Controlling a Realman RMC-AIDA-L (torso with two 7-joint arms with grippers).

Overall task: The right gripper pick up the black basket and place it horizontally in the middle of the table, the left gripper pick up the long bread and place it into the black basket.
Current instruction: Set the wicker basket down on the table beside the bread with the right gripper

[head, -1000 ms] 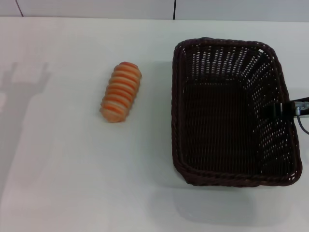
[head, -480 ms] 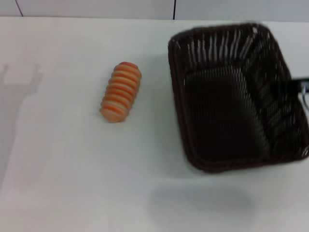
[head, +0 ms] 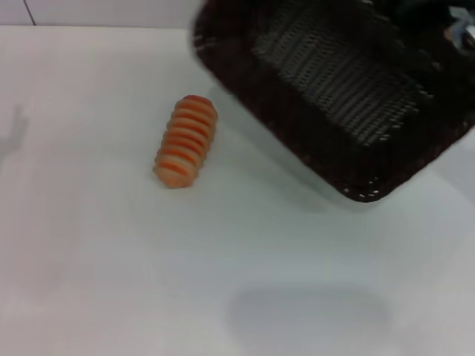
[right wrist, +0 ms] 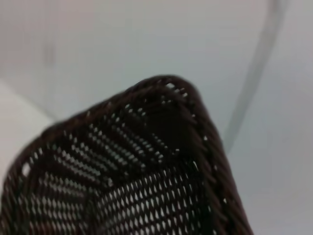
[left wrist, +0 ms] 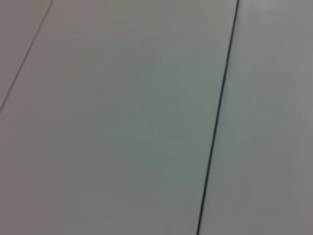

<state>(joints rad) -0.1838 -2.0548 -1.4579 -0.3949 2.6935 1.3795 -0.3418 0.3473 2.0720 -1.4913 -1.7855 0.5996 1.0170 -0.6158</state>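
Note:
The black basket (head: 341, 89) hangs tilted in the air at the upper right of the head view, clear of the white table (head: 96, 282). My right gripper (head: 456, 24) shows only as a dark part at the basket's far right rim and holds it there. The lower left of the right wrist view is filled by the basket's woven corner (right wrist: 146, 166). The long bread (head: 186, 141), orange and cream striped, lies on the table left of the basket and apart from it. The left gripper is out of view; the left wrist view shows only pale panels.
A soft shadow (head: 308, 319) lies on the table near the front. A faint arm shadow (head: 13, 130) falls at the table's left edge. A pale wall with dark seams (head: 267, 13) runs behind the table.
The basket has left the table, risen and swung up and to the left while tilting and turning. The bread has not moved. The arm shadow at the left has shrunk toward the edge.

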